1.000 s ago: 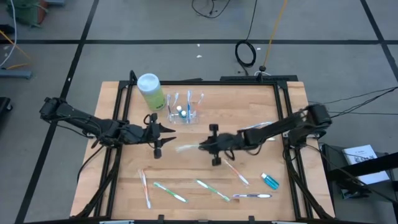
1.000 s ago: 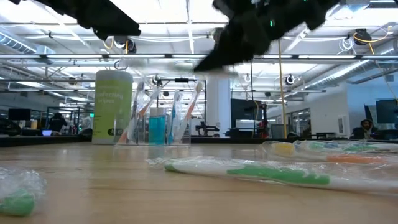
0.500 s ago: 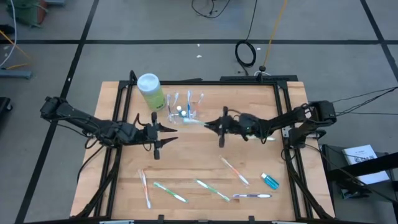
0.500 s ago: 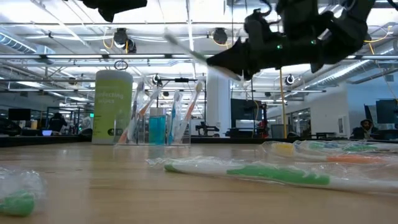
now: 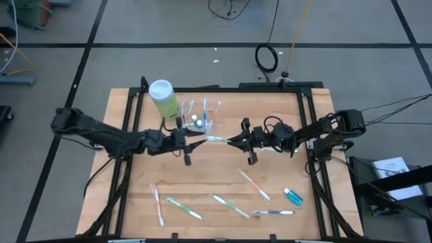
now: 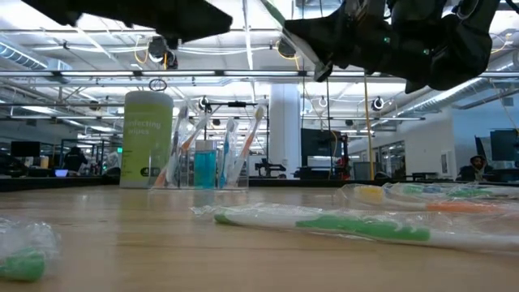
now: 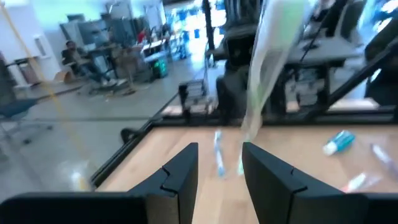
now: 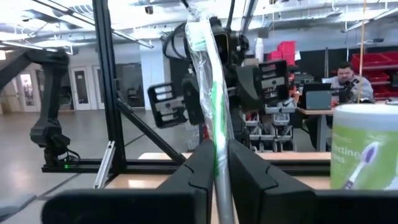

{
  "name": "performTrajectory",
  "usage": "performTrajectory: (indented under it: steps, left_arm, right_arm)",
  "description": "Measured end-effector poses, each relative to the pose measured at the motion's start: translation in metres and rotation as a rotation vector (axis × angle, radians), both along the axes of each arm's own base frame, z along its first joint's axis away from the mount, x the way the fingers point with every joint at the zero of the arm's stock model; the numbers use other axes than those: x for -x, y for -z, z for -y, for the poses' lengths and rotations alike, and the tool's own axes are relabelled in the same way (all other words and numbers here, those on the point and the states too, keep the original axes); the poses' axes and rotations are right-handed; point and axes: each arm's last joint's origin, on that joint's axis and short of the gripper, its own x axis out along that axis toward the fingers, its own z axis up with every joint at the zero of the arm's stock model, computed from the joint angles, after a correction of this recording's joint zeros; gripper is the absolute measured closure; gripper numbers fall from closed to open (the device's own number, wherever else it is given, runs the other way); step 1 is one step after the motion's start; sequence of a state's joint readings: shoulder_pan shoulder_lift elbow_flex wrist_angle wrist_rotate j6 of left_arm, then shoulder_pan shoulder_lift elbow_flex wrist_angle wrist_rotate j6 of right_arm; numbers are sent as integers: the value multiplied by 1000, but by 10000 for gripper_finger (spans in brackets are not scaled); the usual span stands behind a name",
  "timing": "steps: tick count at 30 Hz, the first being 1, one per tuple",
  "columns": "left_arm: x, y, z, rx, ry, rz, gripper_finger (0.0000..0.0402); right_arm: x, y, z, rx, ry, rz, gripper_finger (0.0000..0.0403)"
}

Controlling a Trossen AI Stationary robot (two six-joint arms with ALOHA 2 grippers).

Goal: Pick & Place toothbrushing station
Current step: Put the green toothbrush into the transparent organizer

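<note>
My right gripper (image 5: pixel 233 140) is shut on a green toothbrush in a clear wrapper (image 5: pixel 217 138), above the table's middle. The toothbrush (image 8: pixel 211 93) sticks out past the fingers toward my left gripper (image 5: pixel 198 138). That gripper stands open just beyond the toothbrush's free end (image 7: pixel 270 68), which shows above one of its fingers. Behind them stands the clear cup (image 5: pixel 199 122) with several toothbrushes and a blue tube upright in it (image 6: pixel 207 166). My right gripper pinches the wrapped toothbrush's handle end (image 8: pixel 216 163) between its two fingers. The fingers come about level from the table's right and lie along the toothbrush. The toothbrush is lifted clear of the table, its free end toward the left gripper. My left gripper: whether a fingertip (image 7: pixel 249 149) touches the wrapper's end, I cannot tell.
A light-green bottle with a white cap (image 5: pixel 164 98) stands left of the cup. Several wrapped toothbrushes (image 5: pixel 253 185) (image 5: pixel 229 206) (image 5: pixel 183 208) and a blue toothpaste tube (image 5: pixel 293 196) lie along the near half of the table. A black frame rims the tabletop (image 5: pixel 307 121).
My right gripper has carried the toothbrush toward the far edge and a little right, and has tipped upward, so the toothbrush's free end has risen. My left gripper has gone toward the table's right, up to the toothbrush's free end, and has stayed open.
</note>
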State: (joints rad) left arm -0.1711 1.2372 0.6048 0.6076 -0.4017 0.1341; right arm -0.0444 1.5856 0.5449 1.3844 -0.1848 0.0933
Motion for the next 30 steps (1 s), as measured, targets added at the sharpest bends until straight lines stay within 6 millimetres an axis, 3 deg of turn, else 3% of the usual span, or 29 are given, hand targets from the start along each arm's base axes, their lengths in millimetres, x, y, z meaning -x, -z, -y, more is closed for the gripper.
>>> performTrajectory:
  steps: [6,12,30]
  left_arm:
    - [-21,11,-7,21,195,88,270]
    - [-32,7,-20,62,206,116,270]
    - [-37,-6,-27,5,268,147,270]
  right_arm:
    - [0,1,0,-3,2,-9,378]
    - [0,1,0,-17,0,-12,380]
    - [-1,2,2,-47,72,-26,379]
